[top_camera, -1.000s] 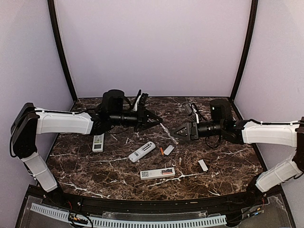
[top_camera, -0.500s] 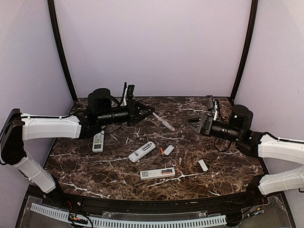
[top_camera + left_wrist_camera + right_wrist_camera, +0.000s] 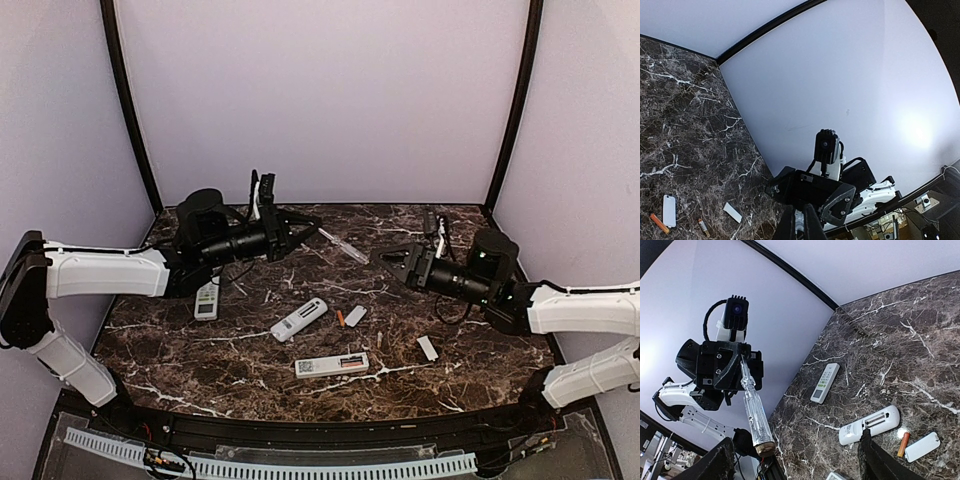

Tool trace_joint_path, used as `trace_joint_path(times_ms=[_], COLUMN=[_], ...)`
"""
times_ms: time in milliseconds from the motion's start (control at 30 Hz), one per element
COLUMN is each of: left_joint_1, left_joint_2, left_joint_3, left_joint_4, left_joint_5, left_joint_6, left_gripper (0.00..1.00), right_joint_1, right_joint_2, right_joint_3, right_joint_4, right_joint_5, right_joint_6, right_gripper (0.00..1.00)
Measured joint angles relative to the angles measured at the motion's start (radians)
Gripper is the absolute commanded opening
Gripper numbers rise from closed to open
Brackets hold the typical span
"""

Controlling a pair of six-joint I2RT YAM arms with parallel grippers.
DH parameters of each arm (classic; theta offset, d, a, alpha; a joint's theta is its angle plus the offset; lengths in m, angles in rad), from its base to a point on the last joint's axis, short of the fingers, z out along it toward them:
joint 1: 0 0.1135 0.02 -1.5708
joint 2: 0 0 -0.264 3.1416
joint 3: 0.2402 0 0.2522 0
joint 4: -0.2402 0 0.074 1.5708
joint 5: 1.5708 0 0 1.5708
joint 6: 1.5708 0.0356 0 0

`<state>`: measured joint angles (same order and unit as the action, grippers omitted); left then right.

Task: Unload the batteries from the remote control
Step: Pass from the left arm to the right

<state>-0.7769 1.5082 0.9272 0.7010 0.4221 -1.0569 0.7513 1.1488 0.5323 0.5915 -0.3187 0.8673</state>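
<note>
My left gripper (image 3: 308,228) is shut on the thin end of a clear screwdriver-like tool (image 3: 345,248), held above the table; its fingers also show in the left wrist view (image 3: 800,225). My right gripper (image 3: 388,259) is open and empty, just right of the tool's brass-capped handle (image 3: 754,415), with the gripper (image 3: 795,470) facing it. A white remote (image 3: 331,365) lies near the front with orange batteries (image 3: 351,361) in its open bay. Another white remote (image 3: 299,319) lies with an empty open bay (image 3: 875,421). A loose orange battery (image 3: 340,318) lies beside a white cover (image 3: 355,316).
A third remote (image 3: 207,298) lies face up at the left under my left arm. A second white cover (image 3: 428,348) lies at the right, with a small dark battery (image 3: 379,340) left of it. Purple walls close in the back and sides.
My left gripper has drawn back to the left and risen with the tool. My right gripper pulled away to the right, then came back a little toward the tool's handle.
</note>
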Motion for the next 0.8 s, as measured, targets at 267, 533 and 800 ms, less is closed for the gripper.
trace_joint_path(times_ms=[267, 533, 800], left_joint_1=[0.0, 0.0, 0.0], left_joint_2=[0.0, 0.0, 0.0], left_joint_3=[-0.003, -0.003, -0.004], left_joint_4=[0.026, 0.031, 0.031], left_joint_5=[0.001, 0.003, 0.004], left_joint_6=[-0.013, -0.013, -0.013], left_gripper=[0.0, 0.0, 0.0], right_joint_1=[0.045, 0.061, 0.065], right_joint_2=[0.074, 0.131, 0.159], right_joint_3=[0.025, 0.082, 0.111], right_joint_4=[0.051, 0.091, 0.107], right_joint_5=[-0.01, -0.026, -0.033], right_joint_6=[0.01, 0.006, 0.002], right_gripper=[0.64, 0.46, 0.25])
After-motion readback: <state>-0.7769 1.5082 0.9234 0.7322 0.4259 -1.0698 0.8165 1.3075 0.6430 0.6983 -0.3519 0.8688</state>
